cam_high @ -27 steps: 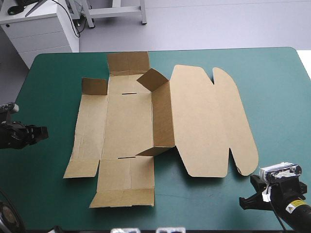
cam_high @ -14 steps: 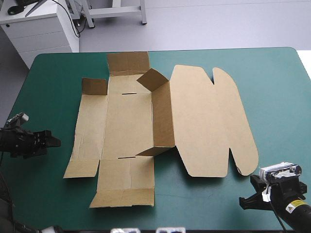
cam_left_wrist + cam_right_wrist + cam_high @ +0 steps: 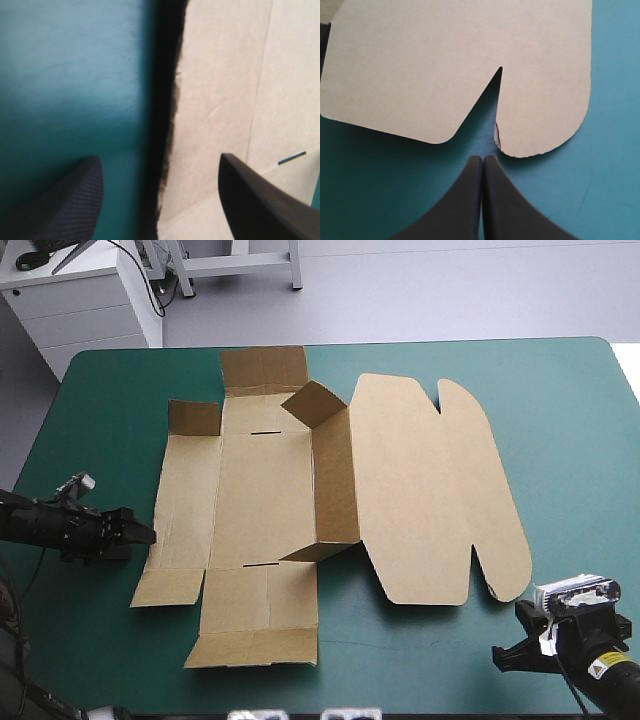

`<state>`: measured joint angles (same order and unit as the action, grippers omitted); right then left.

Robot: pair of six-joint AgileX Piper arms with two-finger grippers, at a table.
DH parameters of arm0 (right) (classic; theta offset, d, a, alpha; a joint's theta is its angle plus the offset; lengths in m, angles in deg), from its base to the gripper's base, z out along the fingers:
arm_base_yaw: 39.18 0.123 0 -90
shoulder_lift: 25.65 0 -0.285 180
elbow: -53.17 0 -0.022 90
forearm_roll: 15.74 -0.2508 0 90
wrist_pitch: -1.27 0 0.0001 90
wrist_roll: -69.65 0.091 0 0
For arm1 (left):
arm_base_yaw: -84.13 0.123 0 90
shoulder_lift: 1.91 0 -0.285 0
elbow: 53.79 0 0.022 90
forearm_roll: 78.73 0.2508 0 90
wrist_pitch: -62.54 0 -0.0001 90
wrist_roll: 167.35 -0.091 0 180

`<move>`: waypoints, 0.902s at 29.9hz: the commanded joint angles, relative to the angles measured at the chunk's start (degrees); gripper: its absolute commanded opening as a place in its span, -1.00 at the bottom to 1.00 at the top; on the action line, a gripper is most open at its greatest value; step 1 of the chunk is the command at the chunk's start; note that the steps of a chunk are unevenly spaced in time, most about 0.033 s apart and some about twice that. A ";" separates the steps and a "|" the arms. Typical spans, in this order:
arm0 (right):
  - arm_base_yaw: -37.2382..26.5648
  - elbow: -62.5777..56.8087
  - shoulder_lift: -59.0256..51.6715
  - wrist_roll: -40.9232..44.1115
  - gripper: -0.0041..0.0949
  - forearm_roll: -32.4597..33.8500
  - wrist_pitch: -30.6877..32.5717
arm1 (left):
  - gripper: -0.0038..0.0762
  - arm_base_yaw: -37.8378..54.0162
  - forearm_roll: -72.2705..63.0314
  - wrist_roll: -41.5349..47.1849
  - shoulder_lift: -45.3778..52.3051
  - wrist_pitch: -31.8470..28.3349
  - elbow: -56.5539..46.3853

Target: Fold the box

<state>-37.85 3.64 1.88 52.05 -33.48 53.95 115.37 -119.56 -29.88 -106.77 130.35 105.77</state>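
As left claw (image 3: 146, 533) gapes, box (image 3: 260, 505) edge ahead — right claw (image 3: 482, 161) pinched

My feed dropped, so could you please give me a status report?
Left gripper open at box edge. Right gripper shut, short of lid. One wall raised. Nothing blocking.

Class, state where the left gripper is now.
High view: the left gripper sits at the table's left side, open, its tips beside the box's left flap edge.
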 commanded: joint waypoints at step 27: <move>0.25 1.45 0.58 -0.54 -0.96 -0.70 -3.43 | -0.92 -9.88 -12.13 -0.33 -2.06 2.11 -2.13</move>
<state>-37.85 3.64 1.88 52.05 -33.48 53.95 106.15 -128.58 -30.19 -110.42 131.70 103.18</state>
